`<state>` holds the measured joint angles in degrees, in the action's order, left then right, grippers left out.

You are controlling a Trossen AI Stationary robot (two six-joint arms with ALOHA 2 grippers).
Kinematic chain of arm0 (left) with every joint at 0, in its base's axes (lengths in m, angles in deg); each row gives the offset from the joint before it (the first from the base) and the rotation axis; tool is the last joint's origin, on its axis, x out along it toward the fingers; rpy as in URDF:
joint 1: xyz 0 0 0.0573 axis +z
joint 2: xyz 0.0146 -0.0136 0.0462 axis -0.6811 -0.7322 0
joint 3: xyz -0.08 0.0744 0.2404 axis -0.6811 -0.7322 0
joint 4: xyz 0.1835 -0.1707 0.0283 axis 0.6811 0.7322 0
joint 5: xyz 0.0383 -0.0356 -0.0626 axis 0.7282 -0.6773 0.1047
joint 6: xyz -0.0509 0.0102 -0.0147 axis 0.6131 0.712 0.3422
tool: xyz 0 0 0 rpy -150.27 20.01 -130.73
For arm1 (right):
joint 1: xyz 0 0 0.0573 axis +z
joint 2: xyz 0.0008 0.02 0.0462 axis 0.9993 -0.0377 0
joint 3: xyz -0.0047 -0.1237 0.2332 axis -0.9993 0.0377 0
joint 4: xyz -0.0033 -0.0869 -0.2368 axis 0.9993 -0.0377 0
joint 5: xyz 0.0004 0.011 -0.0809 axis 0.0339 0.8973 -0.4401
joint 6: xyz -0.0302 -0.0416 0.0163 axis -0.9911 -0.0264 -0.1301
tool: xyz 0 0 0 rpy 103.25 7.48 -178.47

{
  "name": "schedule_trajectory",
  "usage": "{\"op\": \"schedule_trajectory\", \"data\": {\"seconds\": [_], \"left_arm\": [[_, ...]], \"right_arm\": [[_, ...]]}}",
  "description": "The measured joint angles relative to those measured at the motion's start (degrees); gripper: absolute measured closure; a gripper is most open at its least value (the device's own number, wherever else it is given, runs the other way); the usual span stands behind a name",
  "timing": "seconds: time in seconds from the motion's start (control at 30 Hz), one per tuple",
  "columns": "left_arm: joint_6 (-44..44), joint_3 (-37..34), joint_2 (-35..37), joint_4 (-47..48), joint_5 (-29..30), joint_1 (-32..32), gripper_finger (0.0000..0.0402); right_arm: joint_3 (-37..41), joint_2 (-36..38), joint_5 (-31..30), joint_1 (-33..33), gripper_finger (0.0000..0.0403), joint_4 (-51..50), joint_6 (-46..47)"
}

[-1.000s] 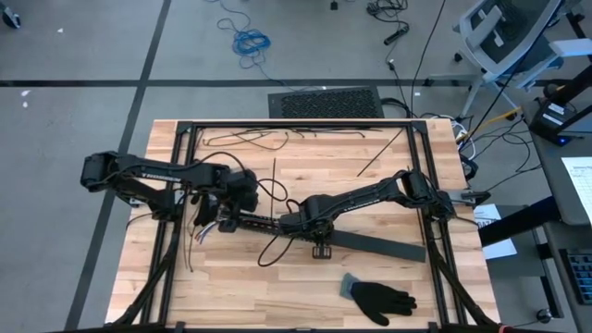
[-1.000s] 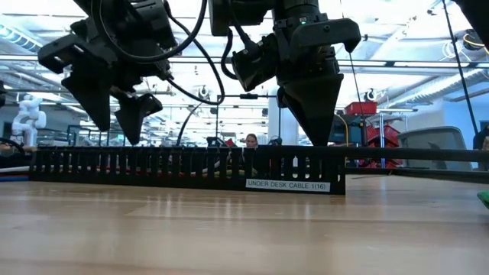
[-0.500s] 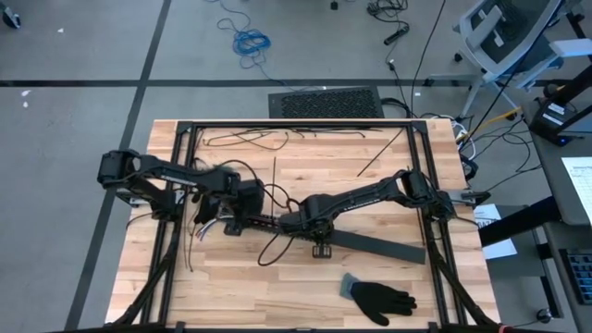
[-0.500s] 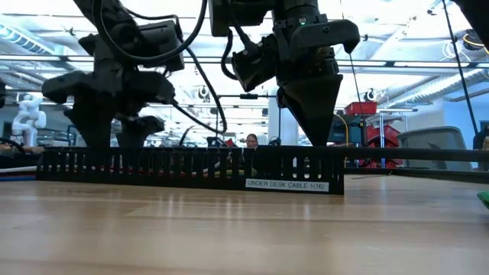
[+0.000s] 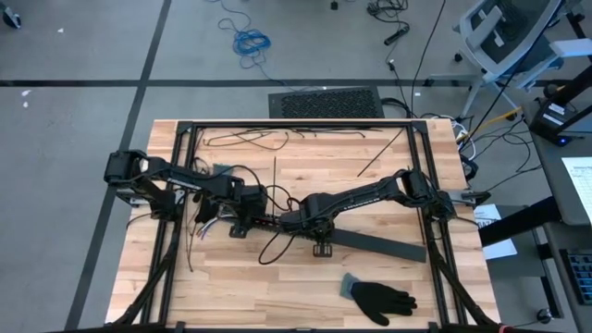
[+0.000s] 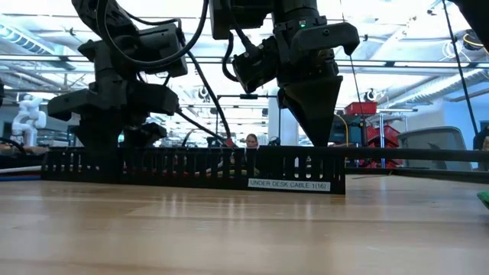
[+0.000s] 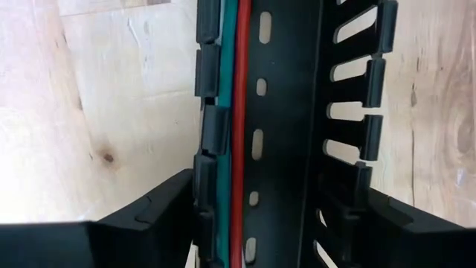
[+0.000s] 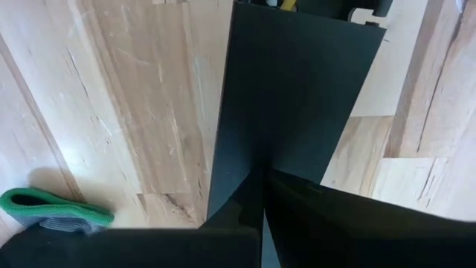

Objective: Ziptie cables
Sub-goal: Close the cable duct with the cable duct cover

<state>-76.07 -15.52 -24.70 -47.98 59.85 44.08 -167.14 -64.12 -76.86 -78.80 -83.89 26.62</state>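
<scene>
While the left claw [image 7: 264, 223] straddles the slotted strip [image 7: 282, 112], fingers apart.

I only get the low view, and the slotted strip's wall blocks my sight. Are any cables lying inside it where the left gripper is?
Observer: Yes. The left wrist view shows red and green cables inside the slotted strip, running along one wall.
Operator: Is the left gripper around the strip?
Observer: The left gripper is open, with one finger outside each wall.
Operator: And the right one?
Observer: The right gripper is shut, its tip at a flat dark panel.
</scene>
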Motion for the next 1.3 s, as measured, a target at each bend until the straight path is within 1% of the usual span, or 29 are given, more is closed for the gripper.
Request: {"op": "schedule_trajectory", "data": {"seconds": [0.13,0.4,0.57,0.73,1.0,1.3], "left_arm": [[0.4,0.0,-1.0,-0.8,0.5,-1.6,0.016],[0.8,-0.1,-1.1,-3.7,0.5,-2.7,0.0162],[3.7,-0.1,-1.2,-4.5,0.3,-2.8,0.0163],[7.3,-0.2,-1.2,-7.2,0.1,-3.9,0.0163],[7.6,-0.2,-1.3,-8.2,0.4,-4.3,0.0164],[7.5,-0.2,-1.3,-10.4,2.0,-4.3,0.0164]], "right_arm": [[0.0,0.0,0.1,0.0,0.0403,-0.2,-1.1],[0.1,0.0,0.6,-0.3,0.0403,0.0,-2.9],[0.1,0.0,0.1,-0.3,0.0403,1.3,-4.8],[0.0,0.1,-0.4,-0.5,0.0403,2.2,-6.7],[0.0,0.1,-0.2,-0.5,0.0403,3.3,-7.0],[0.0,0.1,0.1,-0.6,0.0403,7.3,-7.1]]}}
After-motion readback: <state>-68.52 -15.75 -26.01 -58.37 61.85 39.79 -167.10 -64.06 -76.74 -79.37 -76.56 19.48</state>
